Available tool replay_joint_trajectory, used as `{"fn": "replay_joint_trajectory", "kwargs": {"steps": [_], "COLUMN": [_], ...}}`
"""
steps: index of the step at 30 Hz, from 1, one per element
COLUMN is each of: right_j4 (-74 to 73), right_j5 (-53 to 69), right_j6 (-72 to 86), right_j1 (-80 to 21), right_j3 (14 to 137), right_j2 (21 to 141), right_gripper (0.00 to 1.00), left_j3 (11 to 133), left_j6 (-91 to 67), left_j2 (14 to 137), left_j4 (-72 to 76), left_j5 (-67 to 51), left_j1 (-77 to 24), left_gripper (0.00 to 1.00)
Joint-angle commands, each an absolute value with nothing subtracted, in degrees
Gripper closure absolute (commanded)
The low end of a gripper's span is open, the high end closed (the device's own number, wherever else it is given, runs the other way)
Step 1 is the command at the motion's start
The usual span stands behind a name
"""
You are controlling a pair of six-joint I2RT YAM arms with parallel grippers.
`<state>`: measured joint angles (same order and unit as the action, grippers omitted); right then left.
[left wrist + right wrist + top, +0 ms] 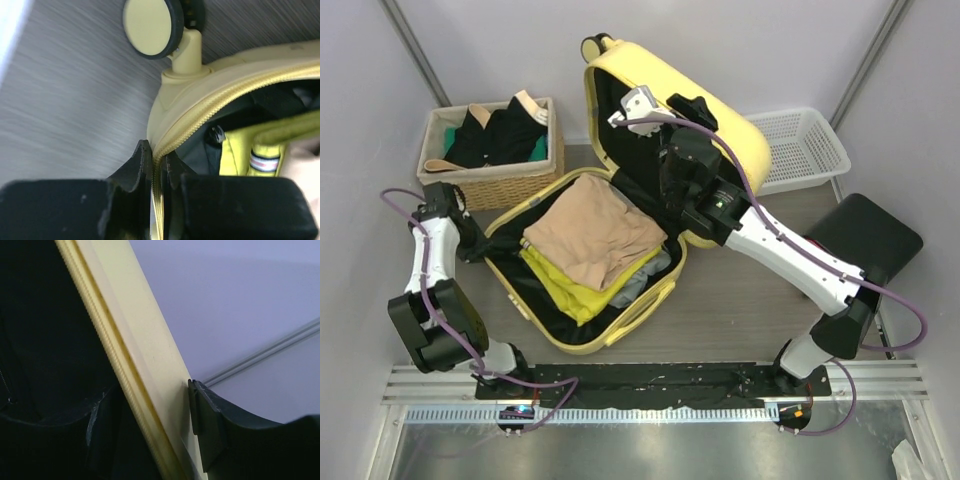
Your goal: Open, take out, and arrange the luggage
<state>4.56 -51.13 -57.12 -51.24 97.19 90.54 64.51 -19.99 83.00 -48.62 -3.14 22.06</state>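
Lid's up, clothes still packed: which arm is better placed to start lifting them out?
Probably left: left gripper pinches the luggage rim beside the folded clothes; right gripper holds the lid up.

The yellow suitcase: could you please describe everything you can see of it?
The suitcase is a pale-yellow hard shell with rounded corners, black lining, a yellow zipper and yellow-capped wheels. It lies open on the table, base flat holding folded tan, yellow and grey clothes, lid standing tilted behind. The left fingers pinch the base's zipper edge at a corner; the right fingers straddle the lid's rim.
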Motion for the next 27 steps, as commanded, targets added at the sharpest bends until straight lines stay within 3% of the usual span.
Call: {"fn": "replay_joint_trajectory", "kwargs": {"steps": [1, 11, 16, 21, 27], "right_j4": [-6.14, -16.16, -23.63, -25.22, -27.42], "right_j5": [-52.04, -52.39, -50.02, -49.83, -51.06], "right_j6": [-48.09, -35.25, -24.55, -20.05, -15.75], "right_j1": [-50.89, -50.71, -50.80, -50.54, -49.31], "right_j3": [97.65, 94.31, 90.72, 85.44, 84.99], "right_j2": [87.98, 83.85, 80.60, 78.31, 78.49], "right_gripper": [0.41, 0.50, 0.59, 0.62, 0.74], "left_j3": [72.94, 84.98, 89.47, 90.53, 88.51], "left_j6": [-17.23, -13.89, -13.09, -15.11, -15.91], "left_j2": [82.52, 89.91, 93.86, 95.28, 94.39], "left_j4": [-46.41, -47.20, -47.02, -45.89, -41.05], "left_j5": [17.58, 22.15, 23.20, 16.09, 12.84], "left_j1": [28.39, 29.09, 29.09, 28.57, 27.07], "left_gripper": [1.00, 1.00, 1.00, 1.00, 1.00]}}
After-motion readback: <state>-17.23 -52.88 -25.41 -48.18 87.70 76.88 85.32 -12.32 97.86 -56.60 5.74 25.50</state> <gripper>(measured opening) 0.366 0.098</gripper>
